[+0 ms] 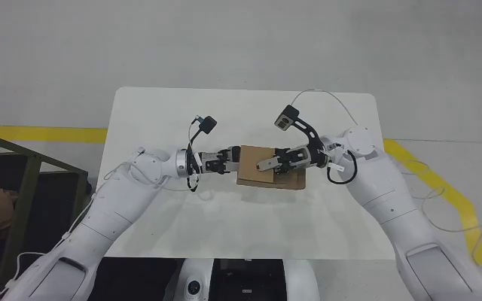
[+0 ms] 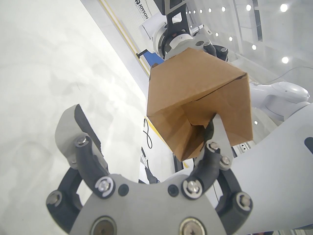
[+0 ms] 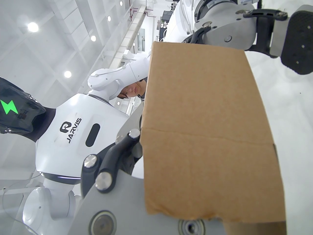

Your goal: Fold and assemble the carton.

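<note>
left end effector (image 2: 144, 117): spread, one finger inside open end of carton (image 2: 195, 86) | right end effector (image 1: 273, 162): pinching carton's far wall | carton: between both, over desk (image 2: 49, 50) | step: likely tucking end flaps | next: push flap inward, hold carton square

The carton (image 3: 207, 99) was matt brown cardboard, its cut edges rough and fibrous. My left tool (image 2: 146, 117) had a brushed metal plate (image 2: 146, 211), shiny screws (image 2: 105, 185), black plastic links (image 2: 85, 158) and dimpled black rubbery pads (image 3: 297, 47). The desk (image 1: 151, 150) was smooth and white, faintly glossy, with dull smudges.
</note>
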`<state>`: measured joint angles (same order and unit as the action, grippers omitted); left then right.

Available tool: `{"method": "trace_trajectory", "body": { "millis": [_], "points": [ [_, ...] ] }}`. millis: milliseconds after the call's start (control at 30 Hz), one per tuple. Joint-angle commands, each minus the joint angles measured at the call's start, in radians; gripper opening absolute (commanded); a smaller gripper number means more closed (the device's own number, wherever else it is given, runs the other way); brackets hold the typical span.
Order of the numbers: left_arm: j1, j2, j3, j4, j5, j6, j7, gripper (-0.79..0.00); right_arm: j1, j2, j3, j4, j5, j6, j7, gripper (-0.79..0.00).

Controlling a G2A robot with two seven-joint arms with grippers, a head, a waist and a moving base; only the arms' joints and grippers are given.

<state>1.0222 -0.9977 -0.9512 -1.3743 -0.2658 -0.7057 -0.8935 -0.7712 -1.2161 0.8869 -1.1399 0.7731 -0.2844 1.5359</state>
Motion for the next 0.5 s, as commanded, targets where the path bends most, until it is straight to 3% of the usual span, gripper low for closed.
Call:
{"method": "trace_trajectory", "body": {
  "millis": [0, 200, 467],
  "points": [
    [0.001, -0.001, -0.001, 0.001, -0.003, -0.001, -0.001, 0.000, 0.001, -0.001, -0.001, 0.001, 0.001, 0.000, 0.000, -0.785],
    [0.000, -0.003, -0.005, 0.002, 0.003, -0.002, 0.004, 0.000, 0.010, -0.002, -0.005, 0.006, 0.003, 0.000, 0.000, -0.785],
    [0.040, 0.013, -0.076, 0.019, 0.060, 0.005, 0.046, 0.000, 0.013, 0.003, 0.001, 0.014, 0.002, 0.000, 0.000, -0.785]
  ]
}}
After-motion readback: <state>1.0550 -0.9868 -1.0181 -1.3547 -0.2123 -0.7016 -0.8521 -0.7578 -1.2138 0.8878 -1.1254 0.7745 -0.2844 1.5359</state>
